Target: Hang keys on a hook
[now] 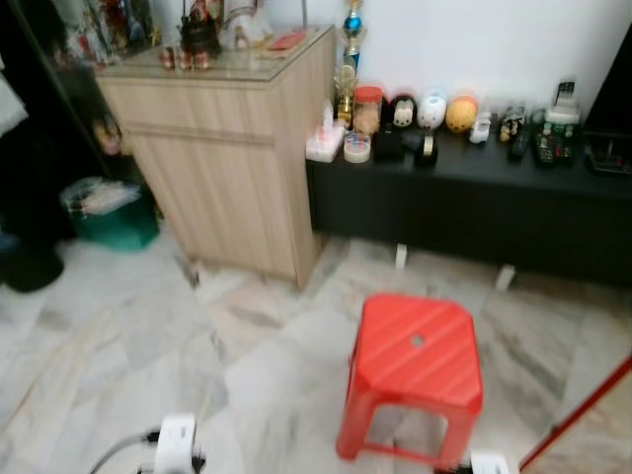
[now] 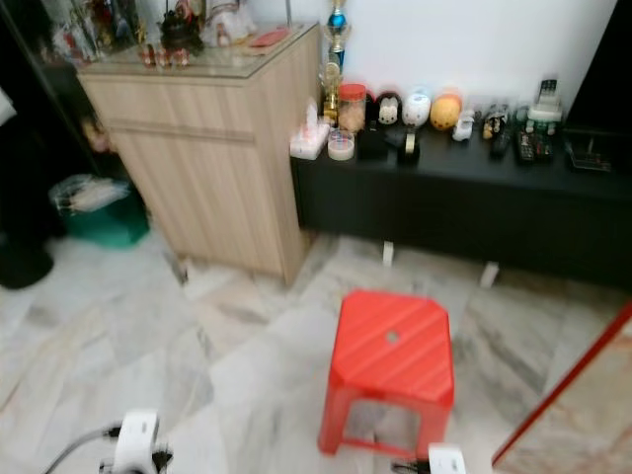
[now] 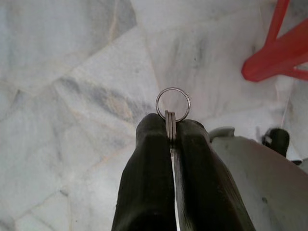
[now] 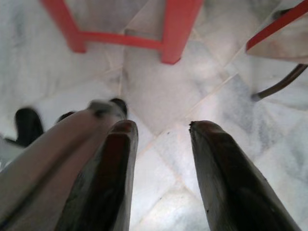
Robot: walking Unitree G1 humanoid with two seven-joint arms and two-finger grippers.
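The left hand (image 3: 172,126) is clenched on a key ring (image 3: 173,104), its two black fingers (image 3: 149,159) pressed together around the metal so that the round loop sticks out past their tips. It hangs low over the marble floor (image 3: 72,72), with a leg of the red stool (image 3: 276,55) off to one side. The keys themselves are hidden between the fingers.

The right hand (image 4: 159,126) is released, its fingers well apart and holding nothing, also low over the floor just in front of the stool's legs (image 4: 175,33).

From the head views, the red plastic stool (image 1: 417,367) stands on the floor ahead of the robot. Beyond it a low black surface (image 1: 474,197) runs along the white wall, carrying a jar with a red lid (image 1: 367,109), a few round toy figures (image 1: 432,111), rolls of tape and small clutter. To its left stands a taller wooden cabinet (image 1: 227,168) with a glass top and ornaments on it, and a blue and gold trophy (image 1: 353,30) rises just beside its corner. A green basket (image 1: 107,212) sits on the floor left of the cabinet. The views are blurred and no writing or label can be read
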